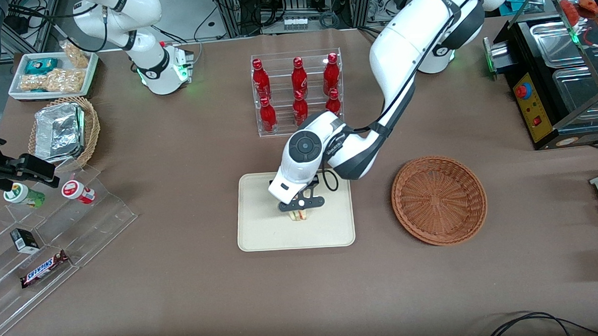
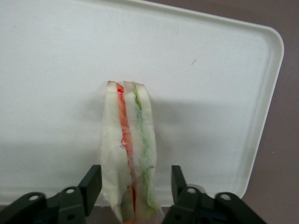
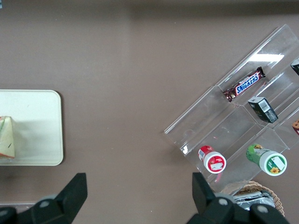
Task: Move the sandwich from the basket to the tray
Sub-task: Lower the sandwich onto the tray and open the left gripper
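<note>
On the tray [image 1: 261, 230] stands the sandwich [image 2: 129, 144], near its middle, with the gripper [image 1: 300, 212] low over it. Its fingers [image 2: 91, 184] sit apart on either side of the wedge; they seem clear of the wrap, though contact is hard to judge. At the tray's 3 o'clock sits the basket [image 1: 439, 199].

Brown cloth-covered table [image 1: 183, 294] w/ metal racks & cables [image 1: 292, 6] at back.
</note>
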Tool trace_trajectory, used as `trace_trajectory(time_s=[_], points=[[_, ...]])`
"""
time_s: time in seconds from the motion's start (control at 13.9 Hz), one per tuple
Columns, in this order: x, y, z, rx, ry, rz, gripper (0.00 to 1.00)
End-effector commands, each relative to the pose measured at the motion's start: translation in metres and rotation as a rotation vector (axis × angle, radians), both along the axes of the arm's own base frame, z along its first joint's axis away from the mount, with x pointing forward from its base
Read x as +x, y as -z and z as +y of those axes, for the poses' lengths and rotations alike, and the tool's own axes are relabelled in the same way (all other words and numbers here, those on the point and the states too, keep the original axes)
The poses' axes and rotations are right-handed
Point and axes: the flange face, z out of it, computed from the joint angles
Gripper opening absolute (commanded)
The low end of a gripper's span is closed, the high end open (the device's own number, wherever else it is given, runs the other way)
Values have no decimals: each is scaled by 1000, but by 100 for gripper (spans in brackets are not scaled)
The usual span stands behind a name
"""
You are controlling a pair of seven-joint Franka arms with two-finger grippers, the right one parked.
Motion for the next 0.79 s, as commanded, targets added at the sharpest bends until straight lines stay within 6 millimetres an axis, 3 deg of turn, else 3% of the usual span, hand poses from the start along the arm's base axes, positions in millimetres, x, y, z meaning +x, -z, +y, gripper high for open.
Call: trace_trajectory(time_s=[0.0,0.22,0.43,0.65,0.72], points=[[0,-77,24,84,-40,9,100],[11,-169,89,136,-98,16,100],[5,-223,178,195,-101,78,100],[3,-269,286,220,-30,194,100],[1,-281,313,233,-42,225,100]])
